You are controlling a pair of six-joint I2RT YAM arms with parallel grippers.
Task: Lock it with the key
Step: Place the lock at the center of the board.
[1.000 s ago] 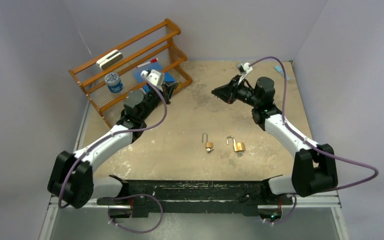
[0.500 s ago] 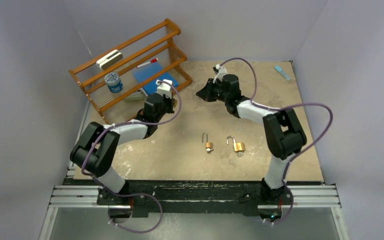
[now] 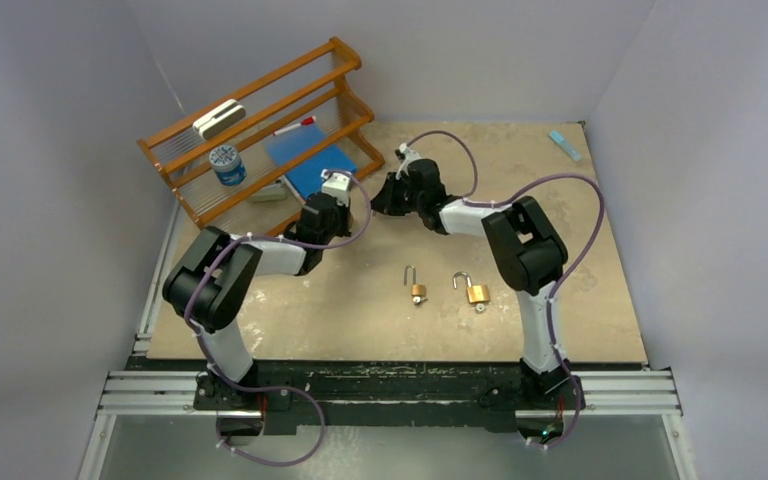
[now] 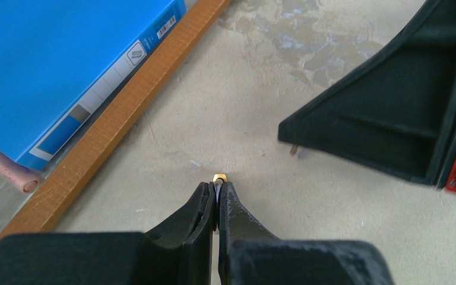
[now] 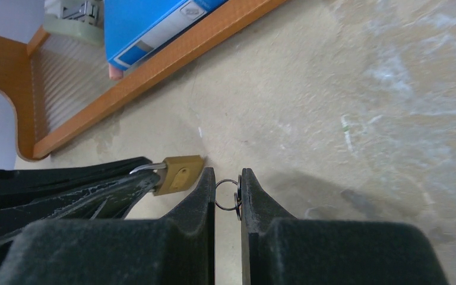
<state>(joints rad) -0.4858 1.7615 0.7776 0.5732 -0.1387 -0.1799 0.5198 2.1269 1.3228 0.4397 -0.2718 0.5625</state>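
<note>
A brass padlock (image 5: 178, 173) hangs just above the table near the rack's foot. My left gripper (image 4: 218, 185) is shut on it, and only a brass corner (image 4: 219, 177) pokes out past the fingertips. My right gripper (image 5: 227, 173) sits right beside the padlock, shut on the key by its wire ring (image 5: 228, 195). A small metal tip of the key (image 4: 293, 149) sticks out under that gripper. From above, the left gripper (image 3: 348, 207) and right gripper (image 3: 380, 200) nearly meet at the table's back middle.
Two more brass padlocks (image 3: 417, 288) (image 3: 476, 292) with raised shackles lie mid-table. The wooden rack (image 3: 260, 130) with a blue box (image 4: 65, 71) stands close on the left. A light blue strip (image 3: 563, 145) lies at the far right corner.
Both arms have folded inward. The right gripper swung left and the left gripper came down, so the padlock and the key now sit side by side.
</note>
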